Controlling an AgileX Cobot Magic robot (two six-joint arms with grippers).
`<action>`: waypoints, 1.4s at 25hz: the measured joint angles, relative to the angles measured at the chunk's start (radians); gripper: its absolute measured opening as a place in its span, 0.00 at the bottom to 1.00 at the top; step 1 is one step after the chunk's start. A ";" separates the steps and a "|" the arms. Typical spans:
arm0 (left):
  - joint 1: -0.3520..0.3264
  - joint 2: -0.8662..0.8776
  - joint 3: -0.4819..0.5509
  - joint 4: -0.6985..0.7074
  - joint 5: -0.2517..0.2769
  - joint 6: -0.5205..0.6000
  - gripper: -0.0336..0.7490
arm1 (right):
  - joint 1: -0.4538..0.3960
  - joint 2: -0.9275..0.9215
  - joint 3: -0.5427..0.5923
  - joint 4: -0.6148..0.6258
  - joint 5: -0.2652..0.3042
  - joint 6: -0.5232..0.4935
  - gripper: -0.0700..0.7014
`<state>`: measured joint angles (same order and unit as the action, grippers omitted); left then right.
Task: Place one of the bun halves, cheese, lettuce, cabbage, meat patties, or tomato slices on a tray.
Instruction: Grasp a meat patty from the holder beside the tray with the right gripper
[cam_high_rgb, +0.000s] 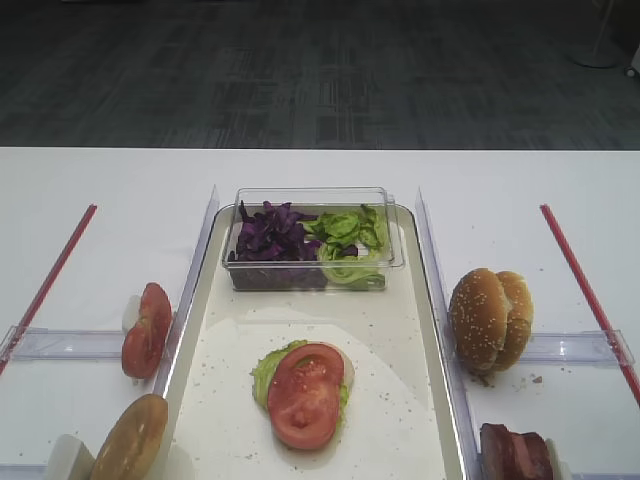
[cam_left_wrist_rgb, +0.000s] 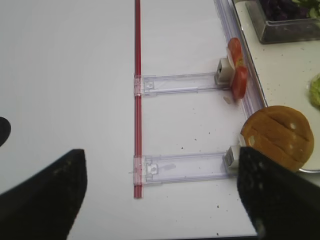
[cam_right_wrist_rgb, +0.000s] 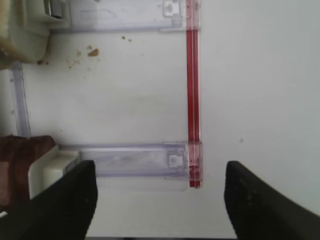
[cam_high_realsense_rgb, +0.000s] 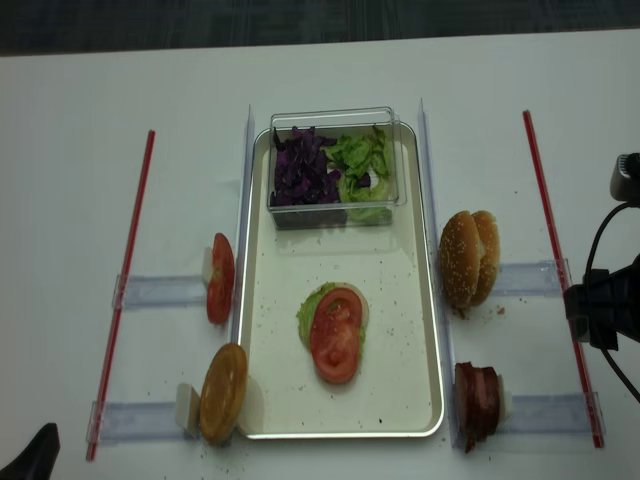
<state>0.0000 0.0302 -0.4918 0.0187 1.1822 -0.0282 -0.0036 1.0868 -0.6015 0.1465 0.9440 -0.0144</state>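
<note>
tomato slice (cam_high_rgb: 305, 393) on tray (cam_high_rgb: 400, 400), lettuce (cam_high_rgb: 268, 368) beneath

The cream-white rectangular tray (cam_high_realsense_rgb: 425, 330) looks smooth, faintly glossy and crumb-speckled. The small clear plastic box (cam_high_realsense_rgb: 335, 215) is glossy and transparent. The white bench (cam_high_realsense_rgb: 80, 180) is matt, and the sesame-seeded golden bun halves (cam_high_realsense_rgb: 470, 258) look rough.

Tray (cam_high_realsense_rgb: 425, 330) at centre; clear box (cam_high_realsense_rgb: 335, 215) on its far end, w/ cabbage (cam_high_realsense_rgb: 300, 175) left, lettuce (cam_high_realsense_rgb: 362, 160) right. Tomato slice (cam_high_realsense_rgb: 337, 335) on lettuce leaf (cam_high_realsense_rgb: 307, 315), mid-tray. Seeded bun halves (cam_high_realsense_rgb: 467, 260) right of tray, meat patties (cam_high_realsense_rgb: 477, 402) nearer.
</note>
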 joint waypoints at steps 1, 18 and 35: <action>0.000 0.000 0.000 0.000 0.000 0.000 0.76 | 0.000 0.000 0.000 0.002 0.012 0.000 0.81; 0.000 0.000 0.000 0.000 0.000 0.000 0.76 | 0.000 0.000 0.000 0.034 0.181 0.000 0.81; 0.000 0.000 0.000 0.000 0.000 0.000 0.76 | 0.000 0.000 -0.004 0.119 0.195 -0.017 0.81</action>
<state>0.0000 0.0302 -0.4918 0.0187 1.1822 -0.0282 -0.0036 1.0868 -0.6055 0.2658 1.1393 -0.0315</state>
